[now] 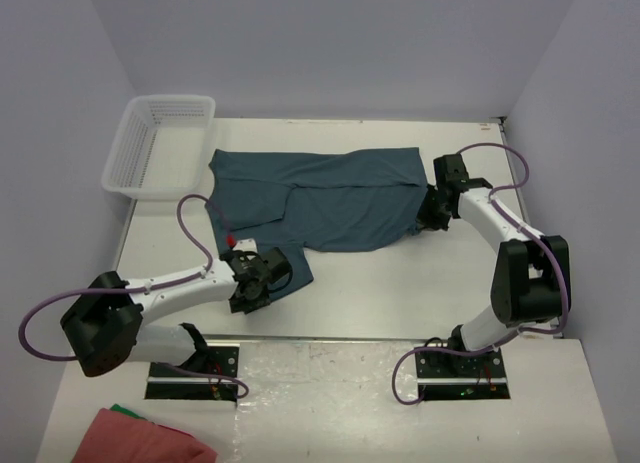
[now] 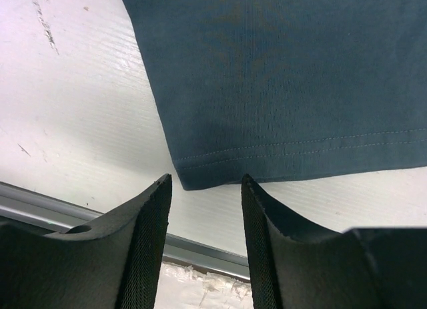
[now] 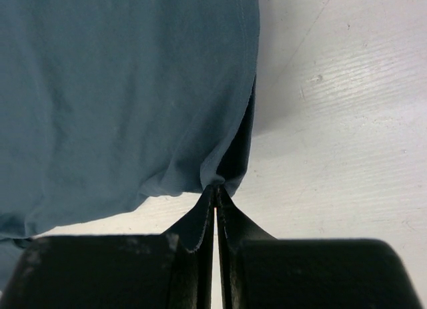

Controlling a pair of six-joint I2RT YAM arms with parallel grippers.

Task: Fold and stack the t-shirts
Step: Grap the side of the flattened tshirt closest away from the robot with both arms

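1. The teal t-shirt (image 1: 340,198) lies spread across the middle of the bench (image 1: 400,293), part of it lapped over itself. One corner reaches down toward the lower left of the overhead frame.

2. The right gripper (image 3: 217,195) is closed, pinching a small bunch of the shirt's edge at the right side of the overhead frame. Its wrist view shows the fingers pressed together with fabric fanning out above them.

3. The left gripper (image 2: 205,183) stands open with nothing between its fingers. The hemmed corner of the shirt lies flat on the bench just beyond the fingertips.

4. Risk: if the left gripper closes where it is, it may catch only the very tip of the hem, or nothing at all. That side would then stay down while the other rises.

5. Risk: the right gripper's bite looks shallow and close to the edge. A firm pull could slide the cloth out of it.

6. Risk: lifting one side alone would drag the lapped layers apart and skew the fold.

7. The white basket (image 1: 160,143) sits at the upper left, clear of the shirt. A red cloth (image 1: 140,438) lies at the bottom left corner, well apart from both.
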